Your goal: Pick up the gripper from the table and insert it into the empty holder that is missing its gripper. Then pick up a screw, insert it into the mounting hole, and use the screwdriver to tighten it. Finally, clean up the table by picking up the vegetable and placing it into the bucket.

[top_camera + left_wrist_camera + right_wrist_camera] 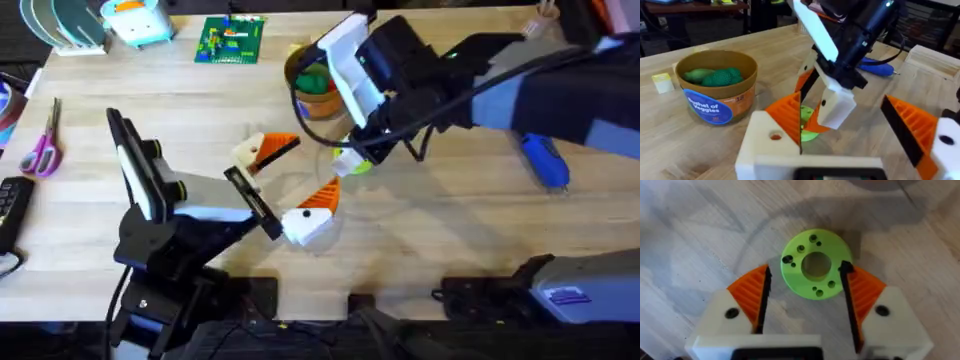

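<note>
One bucket (715,92), two vegetables (715,76), one screwdriver (545,160).

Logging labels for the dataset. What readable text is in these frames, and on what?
"Bushel of Veggies" (as best it reads): blue label on the bucket side, left wrist view.
Small print beside that label: too small to read.
Green board at the table's far edge: coloured marks, nothing legible.
Blue screwdriver: no readable marking.
</note>
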You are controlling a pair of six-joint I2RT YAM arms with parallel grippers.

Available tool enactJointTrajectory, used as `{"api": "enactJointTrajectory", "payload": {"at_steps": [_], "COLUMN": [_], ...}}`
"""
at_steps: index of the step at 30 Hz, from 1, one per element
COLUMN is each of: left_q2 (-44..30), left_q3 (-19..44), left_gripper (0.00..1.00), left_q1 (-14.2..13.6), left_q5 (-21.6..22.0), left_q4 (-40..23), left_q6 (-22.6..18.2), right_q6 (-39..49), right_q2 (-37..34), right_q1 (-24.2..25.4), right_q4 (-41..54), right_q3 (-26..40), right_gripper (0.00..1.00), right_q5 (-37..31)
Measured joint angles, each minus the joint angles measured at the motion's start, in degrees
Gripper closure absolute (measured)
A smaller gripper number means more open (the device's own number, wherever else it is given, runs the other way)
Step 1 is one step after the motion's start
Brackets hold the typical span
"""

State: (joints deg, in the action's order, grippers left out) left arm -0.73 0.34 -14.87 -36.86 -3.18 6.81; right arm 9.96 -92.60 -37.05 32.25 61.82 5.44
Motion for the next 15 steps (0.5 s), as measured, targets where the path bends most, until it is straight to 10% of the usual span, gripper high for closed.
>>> {"api": "enactJointTrajectory", "payload": {"at_steps": [15], "left_q2": [0.0], "left_q3": [0.0], "left_gripper": [0.008], "left_q1": [0.0], "left_q5": [0.0], "left_q4": [0.0], "left_q6": [0.0], "right_q6": [0.81], "right_q2": [-2.8], "right_q1": [-3.88], "right_q4": [-4.35], "right_q3": [0.0], "right_gripper": [0.49], "right_q5": [-0.38]}}
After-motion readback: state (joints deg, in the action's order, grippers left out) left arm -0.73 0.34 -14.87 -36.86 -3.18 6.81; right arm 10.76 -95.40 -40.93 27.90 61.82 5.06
